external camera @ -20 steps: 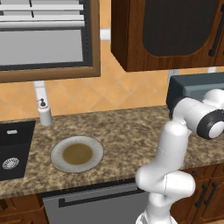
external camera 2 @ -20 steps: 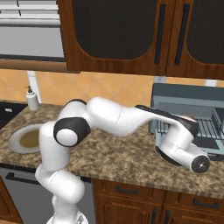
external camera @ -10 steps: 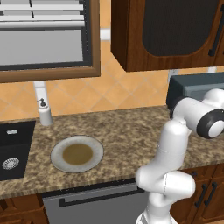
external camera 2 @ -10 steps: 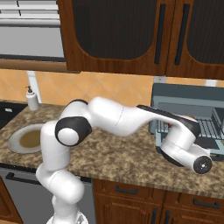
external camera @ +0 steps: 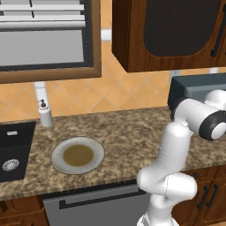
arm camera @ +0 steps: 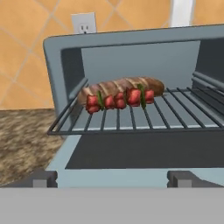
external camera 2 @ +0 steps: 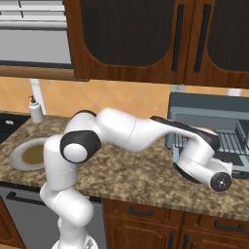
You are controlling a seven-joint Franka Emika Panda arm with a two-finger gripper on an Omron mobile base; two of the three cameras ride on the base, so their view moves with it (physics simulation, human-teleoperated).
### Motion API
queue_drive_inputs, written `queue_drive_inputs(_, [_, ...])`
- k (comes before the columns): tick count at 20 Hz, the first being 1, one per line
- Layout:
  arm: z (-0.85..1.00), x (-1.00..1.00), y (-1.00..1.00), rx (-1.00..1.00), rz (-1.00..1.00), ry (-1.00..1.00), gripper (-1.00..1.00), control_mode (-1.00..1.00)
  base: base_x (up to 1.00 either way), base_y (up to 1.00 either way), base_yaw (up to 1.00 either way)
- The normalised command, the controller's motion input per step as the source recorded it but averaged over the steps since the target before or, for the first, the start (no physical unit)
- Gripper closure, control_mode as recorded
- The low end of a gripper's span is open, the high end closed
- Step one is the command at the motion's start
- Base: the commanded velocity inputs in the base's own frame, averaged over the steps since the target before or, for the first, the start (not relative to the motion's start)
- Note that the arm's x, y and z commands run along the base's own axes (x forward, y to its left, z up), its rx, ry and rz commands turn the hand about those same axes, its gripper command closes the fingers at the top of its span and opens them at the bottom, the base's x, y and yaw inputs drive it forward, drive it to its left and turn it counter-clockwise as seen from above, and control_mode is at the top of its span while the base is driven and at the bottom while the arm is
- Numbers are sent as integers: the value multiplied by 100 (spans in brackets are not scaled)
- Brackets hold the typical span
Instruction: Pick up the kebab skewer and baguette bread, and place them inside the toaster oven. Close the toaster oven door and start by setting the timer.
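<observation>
The toaster oven [arm camera: 131, 48] stands open, and its door [arm camera: 144, 155] lies folded down flat toward me. On the wire rack [arm camera: 175, 116] inside, toward the left, rests the golden-brown baguette bread [arm camera: 124, 85]. The kebab skewer [arm camera: 118, 99], with red chunks, lies along the bread's front side and touches it. My gripper [arm camera: 112, 178] is open and empty, just in front of the lowered door's near edge, with one fingertip [arm camera: 43, 178] at each side. In the right base view the arm reaches across to the toaster oven [external camera 2: 209, 114] at the right.
A plate [external camera: 77, 155] with a brown centre sits on the granite counter at the left, near the sink [external camera: 13, 150] and a soap dispenser [external camera: 44, 114]. Dark wood cabinets hang above. A wall outlet [arm camera: 84, 22] is behind the oven.
</observation>
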Motion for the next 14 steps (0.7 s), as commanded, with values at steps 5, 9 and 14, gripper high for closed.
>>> queue_drive_inputs(5, [0,8,-2,-2,-1,0,-100,-100,0,0,0])
queue_drive_inputs(9, [0,17,-12,-2,-2,0,-100,-100,0,0,0])
queue_drive_inputs(14, [-6,40,-7,-3,-4,0,-100,-100,0,0,0])
